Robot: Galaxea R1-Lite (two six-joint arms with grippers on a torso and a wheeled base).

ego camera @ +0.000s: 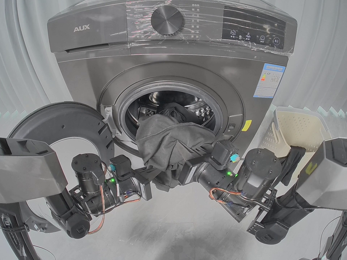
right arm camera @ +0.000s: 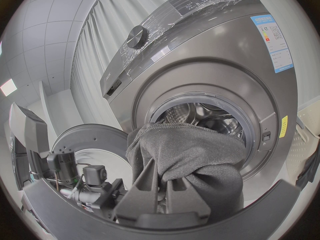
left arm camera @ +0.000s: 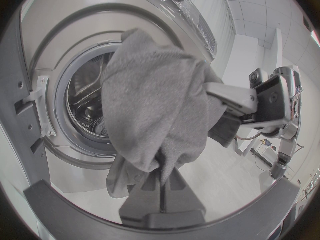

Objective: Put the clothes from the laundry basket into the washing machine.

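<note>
The light was bright, even and came from overhead; a lit ceiling panel point(right arm camera: 8, 86) glowed at the rim of the right wrist view. The washing machine point(ego camera: 90, 73) carried a soft sheen across its grey front, and the plastic film point(ego camera: 162, 4) over its controls threw small white glints. The steel drum point(right arm camera: 206, 115) flashed bright reflections. The dark cloth point(ego camera: 170, 141) swallowed light, its folds faintly shaded. Both wrist views bent straight lines into curves and had black corners; the head view bowed the curtain point(ego camera: 21, 55) at its sides
</note>
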